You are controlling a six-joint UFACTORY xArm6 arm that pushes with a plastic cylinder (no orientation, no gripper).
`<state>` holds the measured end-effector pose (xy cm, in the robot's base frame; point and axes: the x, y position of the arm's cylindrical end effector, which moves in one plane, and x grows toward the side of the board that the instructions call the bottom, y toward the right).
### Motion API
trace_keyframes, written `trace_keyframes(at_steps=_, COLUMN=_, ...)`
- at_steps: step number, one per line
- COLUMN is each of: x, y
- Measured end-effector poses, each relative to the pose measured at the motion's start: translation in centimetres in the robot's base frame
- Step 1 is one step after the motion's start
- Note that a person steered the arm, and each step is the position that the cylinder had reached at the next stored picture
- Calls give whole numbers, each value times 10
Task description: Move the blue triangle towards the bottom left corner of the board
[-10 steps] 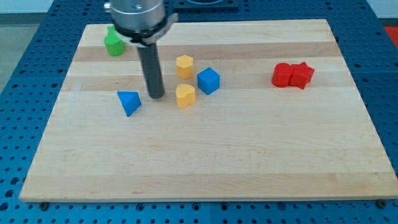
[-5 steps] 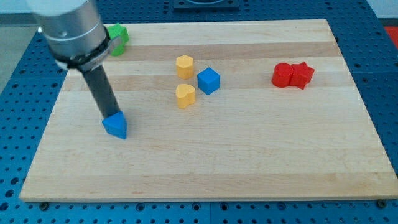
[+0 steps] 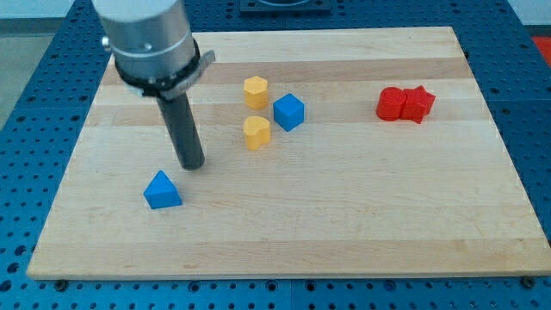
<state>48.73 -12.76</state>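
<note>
The wooden board [image 3: 362, 215] carries a blue triangle [image 3: 162, 190] near its bottom-left corner, 2 yellow blocks [image 3: 256, 90] and a blue cube [image 3: 289, 111] mid-board, and 2 red blocks [image 3: 405, 103] toward the right edge.

My tip [image 3: 192, 165] is seen just above and right of the blue triangle [image 3: 162, 190], not touching. The triangle is located at the board's [image 3: 344, 224] lower left.

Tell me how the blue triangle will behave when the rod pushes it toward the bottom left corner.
The blue triangle rests flat on the smooth wooden board, so it should probably slide rather than roll. It looks small and rigid, likely light. Its slanted sides may make it rotate under an off-centre push. My tip sits just up and to the view's right of it, apart.
</note>
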Motion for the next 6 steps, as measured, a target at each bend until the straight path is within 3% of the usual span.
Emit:
trace_keyframes(at_steps=2, x=3, y=-34)
trace_keyframes(at_steps=6, x=8, y=-2)
